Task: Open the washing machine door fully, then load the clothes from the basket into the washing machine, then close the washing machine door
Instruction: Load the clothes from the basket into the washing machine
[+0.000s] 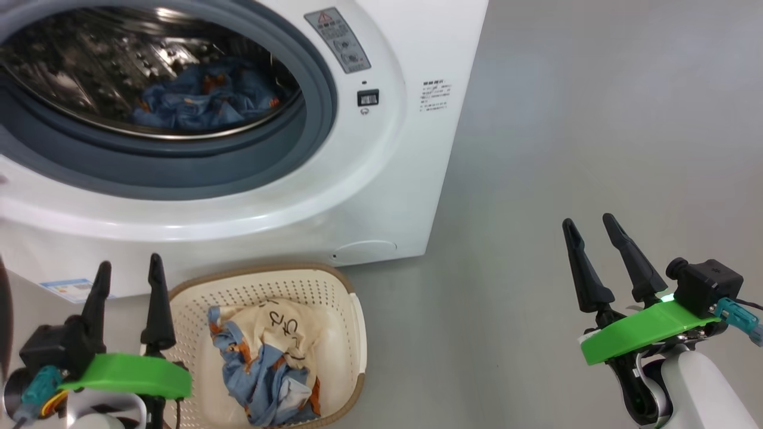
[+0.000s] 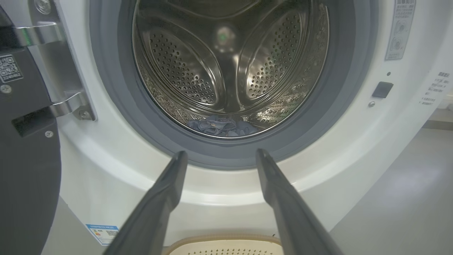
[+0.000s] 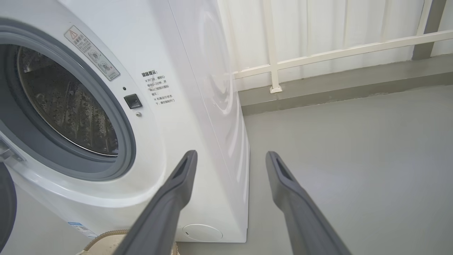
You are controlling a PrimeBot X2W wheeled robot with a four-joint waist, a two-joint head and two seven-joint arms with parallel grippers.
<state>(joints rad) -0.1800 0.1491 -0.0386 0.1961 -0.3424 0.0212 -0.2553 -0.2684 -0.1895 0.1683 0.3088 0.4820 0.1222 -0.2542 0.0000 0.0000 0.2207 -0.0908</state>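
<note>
- A smooth grey floor (image 1: 566, 119) carries everything. In the right wrist view a white metal railing (image 3: 336, 53) stands behind it, before a pale wall.
- The big white front-loading washing machine (image 1: 381, 179) stands on the floor with its round mouth facing the robot. The steel perforated drum (image 2: 230, 63) is ringed by a grey rubber seal (image 1: 179, 173).
- The dark washing machine door (image 2: 24, 177) is swung out on its metal hinge (image 2: 67, 102) at the mouth's left side.
- A crumpled light blue printed garment (image 1: 202, 98) lies low in the drum.
- The small cream perforated plastic basket (image 1: 357, 333) with a brown rim sits on the floor just before the machine's foot.
- In the basket lie crumpled clothes (image 1: 268, 357), light blue with orange prints under a cream piece with dark writing. The heap's long axis runs from the machine towards the robot.
- The left gripper (image 1: 131, 262) hovers just left of the basket, fingers spread and empty, pointing at the machine's mouth.
- The right gripper (image 1: 589, 219) hangs well to the right over bare floor, fingers parted, holding nothing, and pointing past the machine's right corner.
</note>
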